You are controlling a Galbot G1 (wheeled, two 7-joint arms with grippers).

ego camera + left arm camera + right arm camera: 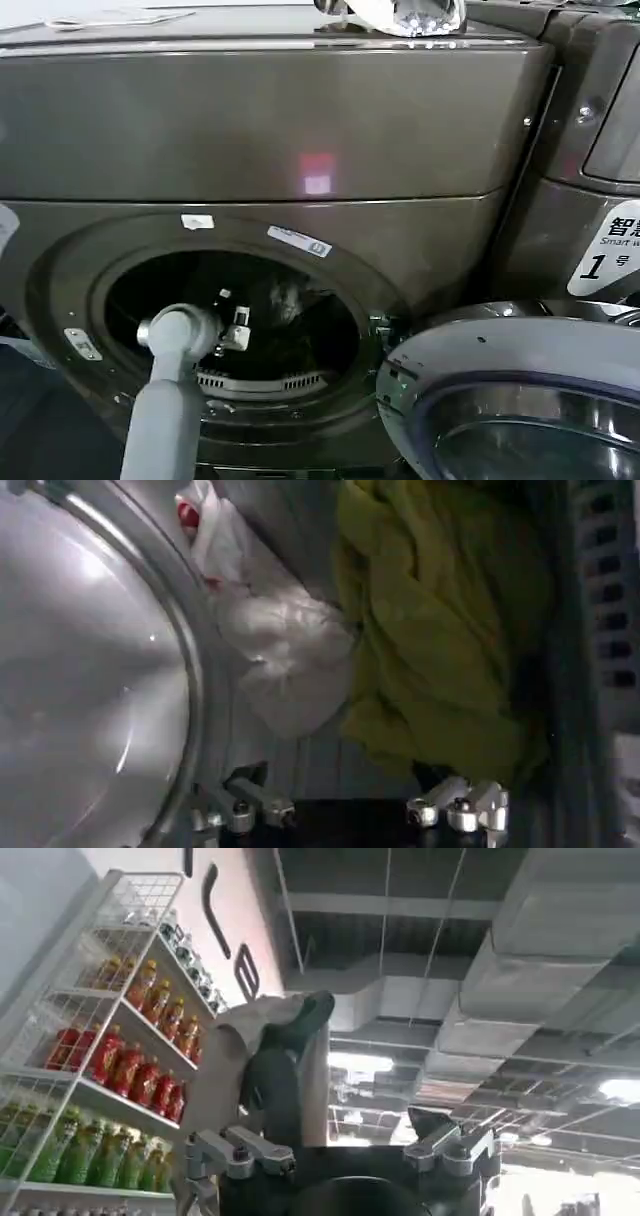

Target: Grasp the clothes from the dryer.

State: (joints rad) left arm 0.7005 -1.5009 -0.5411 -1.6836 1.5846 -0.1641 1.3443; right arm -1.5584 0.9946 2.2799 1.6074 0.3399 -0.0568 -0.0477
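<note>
Two garments, the clothes (350, 650), lie heaped inside the dryer (250, 130): one pale, one yellow-green, against the shiny drum wall. Left gripper (355, 810) hovers near them, fingers apart. Right gripper (345, 1153) points ceilingward, spread, empty.

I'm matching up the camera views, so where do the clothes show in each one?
Head view: the clothes are a dim heap deep inside the dryer, just past the left end effector.
Left wrist view: the pale garment lies beside the yellow-green garment, ahead of the open fingers.
Right wrist view: the right end effector faces a ceiling and drinks shelf instead.
Shared landmark: the left end effector.
</note>
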